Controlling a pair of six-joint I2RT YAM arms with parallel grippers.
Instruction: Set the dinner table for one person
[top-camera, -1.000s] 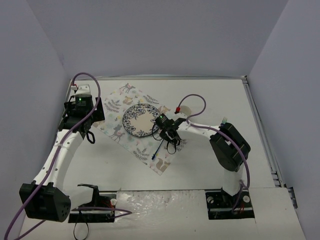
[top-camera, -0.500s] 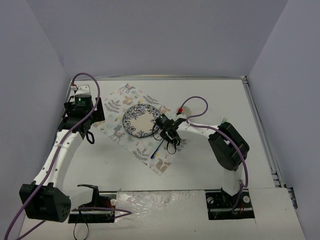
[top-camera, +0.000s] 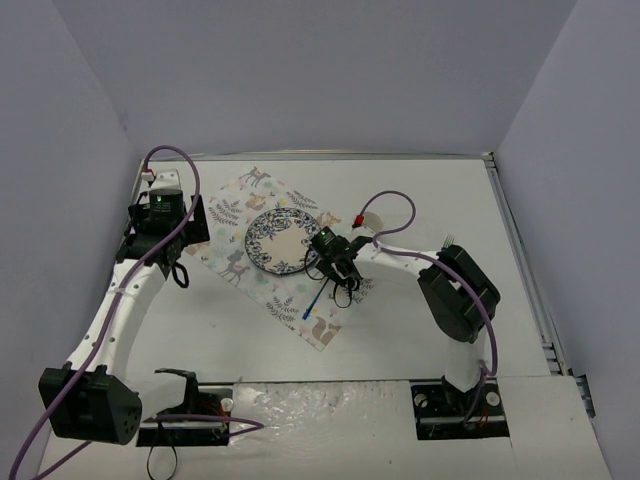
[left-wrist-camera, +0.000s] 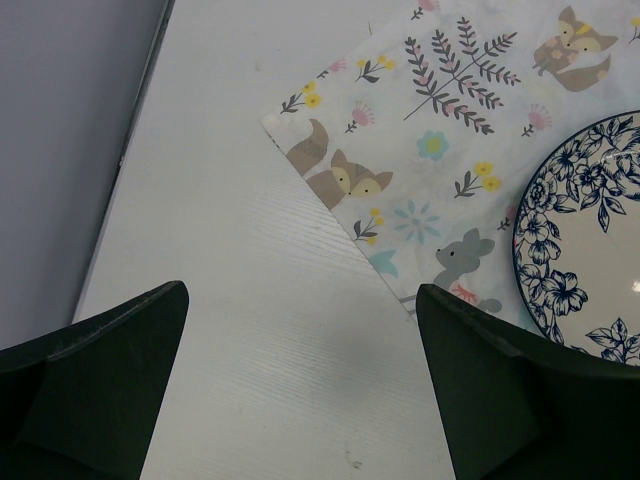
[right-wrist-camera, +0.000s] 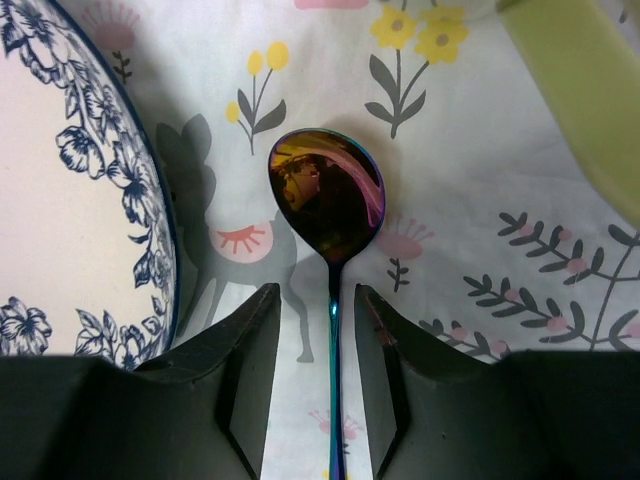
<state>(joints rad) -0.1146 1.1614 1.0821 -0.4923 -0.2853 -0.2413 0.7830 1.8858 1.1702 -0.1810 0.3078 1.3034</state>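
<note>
Bench (top-camera: 420, 330), white and matte, spanned the whole work area, with both arm bases at its near edge. A printed cloth (top-camera: 236, 262) with foxes, deer and leaves lay flat on it, left of centre and turned cornerwise. A blue-flowered plate (top-camera: 282, 242) sat on the cloth near its far side. A spoon (right-wrist-camera: 327, 195) lay on the cloth just beside the plate on the right, not touching it, with its shiny rainbow bowl pointing away from the arm bases and its thin blue handle running back toward the near edge. The right hand (right-wrist-camera: 318, 300) was low over the cloth. Its fingers (right-wrist-camera: 250, 340) were parted a little, the spoon handle ran through the gap, and there was clear space on both sides, so nothing was pinched. In the top view that hand sat at the plate's right rim, with the handle end sticking out below it. The left hand (left-wrist-camera: 300, 295) was spread wide with nothing between its fingers, over bare bench at the cloth's left corner. The plate rim showed at the right edge of the left wrist view. A blurry pale green thing showed at the upper right of the right wrist view, but I could not tell what it was.
</note>
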